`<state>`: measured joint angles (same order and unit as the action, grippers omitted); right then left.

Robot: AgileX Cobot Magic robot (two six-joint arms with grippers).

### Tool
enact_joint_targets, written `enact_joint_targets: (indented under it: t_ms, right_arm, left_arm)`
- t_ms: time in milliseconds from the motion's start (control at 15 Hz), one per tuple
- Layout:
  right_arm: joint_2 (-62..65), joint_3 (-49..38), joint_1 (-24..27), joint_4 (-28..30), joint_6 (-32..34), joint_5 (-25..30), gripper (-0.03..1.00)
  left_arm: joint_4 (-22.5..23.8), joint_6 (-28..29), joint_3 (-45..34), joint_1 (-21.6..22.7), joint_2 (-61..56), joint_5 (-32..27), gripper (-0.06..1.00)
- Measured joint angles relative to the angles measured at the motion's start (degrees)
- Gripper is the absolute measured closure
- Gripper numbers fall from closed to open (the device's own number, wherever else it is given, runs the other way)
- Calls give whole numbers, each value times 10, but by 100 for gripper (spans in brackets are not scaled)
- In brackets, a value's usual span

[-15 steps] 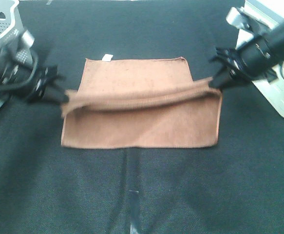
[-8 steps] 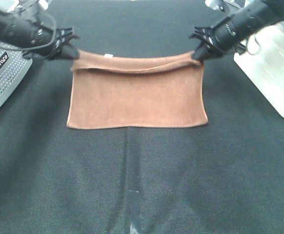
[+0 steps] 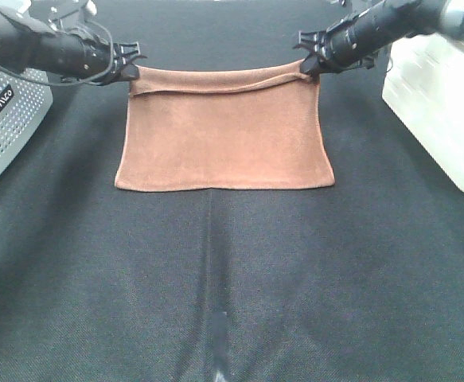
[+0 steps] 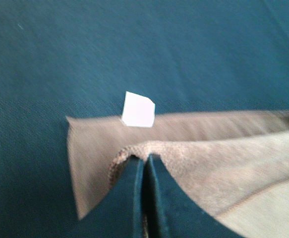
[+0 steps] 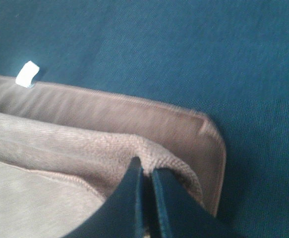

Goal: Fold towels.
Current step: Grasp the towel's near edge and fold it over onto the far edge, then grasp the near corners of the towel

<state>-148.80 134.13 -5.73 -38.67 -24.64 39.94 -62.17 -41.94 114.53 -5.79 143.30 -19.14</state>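
- Clenched on the upper layer's far corners: left end effector (image 3: 133, 72) and right end effector (image 3: 306, 64).
- The reddish-brown rectangular microfiber towel (image 3: 224, 139) lies doubled on the dark cloth surface (image 3: 216, 278), long axis left-right, fold nearest the camera.
- A small white tag (image 4: 138, 109) pokes from the lower layer's far edge.

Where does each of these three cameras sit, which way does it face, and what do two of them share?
Exterior high: mounted high, looking down on the towel on black cloth; both arms show, left gripper and right gripper at its far corners.
Left wrist: on the left arm, looking past its shut jaws at a pinched towel corner and white tag.
Right wrist: on the right arm, past its shut jaws at the other pinched corner.
Shared: both wrist views catch the tag.
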Motion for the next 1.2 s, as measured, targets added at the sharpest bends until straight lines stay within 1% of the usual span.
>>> enact_joint_targets:
  t_ms: [200,267,333,400,467,533,600,667,733,800,867,933,1000,1200]
  right_arm:
    - [-44,18,0,5,-1,-38,97]
    - [-55,18,0,6,-1,-56,96]
    - [-58,18,0,6,-1,-61,93]
    - [-58,18,0,6,-1,-62,88]
    - [-58,19,0,6,-1,-66,75]
    - [-58,19,0,7,-1,-69,60]
    - [-58,19,0,8,-1,-69,43]
    - [-58,19,0,13,-1,-61,32]
    - [-55,19,0,23,-1,-43,27]
    - [-50,19,0,33,-1,-21,25]
    - [-36,19,0,52,-1,34,24]
    - [-24,19,0,60,-1,71,23]
    - [-15,19,0,64,5,106,23]
    - [4,19,0,70,64,198,23]
  left_arm:
    - [-1,0,69,-1,57,13,94]
    - [-1,0,81,-2,73,19,91]
    - [-1,0,80,-2,79,24,86]
    - [-2,0,80,-2,84,26,78]
    - [-2,0,80,-2,87,26,67]
    - [-2,-1,80,-2,88,26,52]
    - [-2,-1,81,-2,88,26,40]
    - [-2,-1,83,-2,86,21,31]
    - [0,-1,83,-2,84,9,25]
    - [1,0,83,-1,83,-12,23]
    - [4,10,83,1,76,-56,23]
    - [13,17,83,3,71,-86,22]
    - [31,30,83,4,64,-123,22]
    - [98,78,84,4,42,-216,22]
